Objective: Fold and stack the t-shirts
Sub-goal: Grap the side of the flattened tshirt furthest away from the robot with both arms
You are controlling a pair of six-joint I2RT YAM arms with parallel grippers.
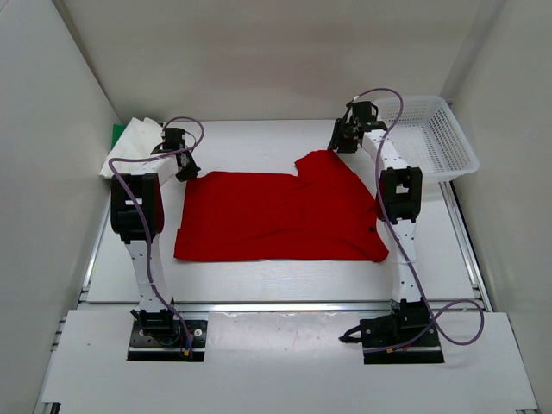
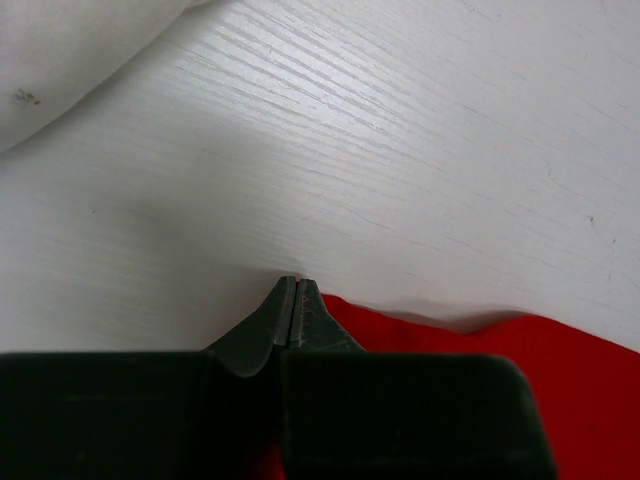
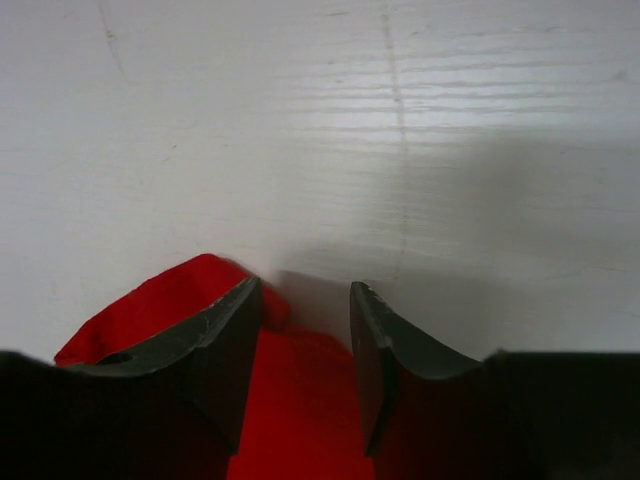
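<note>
While left jaws sit clenched at 10 o'clock, I'd guess the released right jaws are closing on the red t-shirt point(image 1: 276, 216) to fold.

High overhead from the near side, looking down and forward over the whole white table point(image 1: 285, 280), red t-shirt point(image 1: 276, 216) spread mid-frame. From the left wrist, very close and low, looking past the pinched-together tips of the left gripper point(image 2: 296, 288) across bare table, edge of the same red t-shirt at bottom right, off-white t-shirt point(image 2: 60, 60) at top left. From the right wrist, equally close, looking down between the parted fingers of the right gripper point(image 3: 306, 288) onto a corner of that red t-shirt and table beyond.
</note>
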